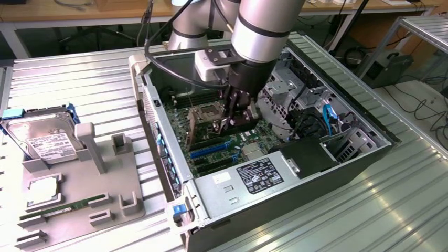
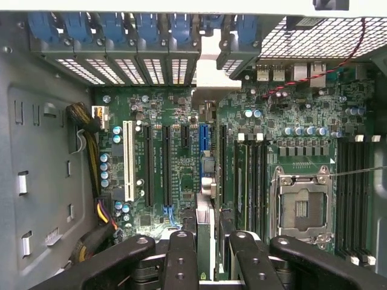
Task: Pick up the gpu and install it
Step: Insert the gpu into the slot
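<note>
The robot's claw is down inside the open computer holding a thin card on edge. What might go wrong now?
The gpu, gripped in the claw, stands over the blue slot; if slightly off, it may jam rather than seat. Its bracket must meet the rear opening or it could snag. The claw works close beside the processor socket and might bump it.

Bright, even daylight floods the ribbed metal bench (image 1: 84, 84), throwing glare stripes across it. Inside the computer case (image 1: 364, 157), below the gripper (image 1: 234, 118), shadows deepen. The wrist view's near fingers (image 2: 181, 260) look sharp.
</note>
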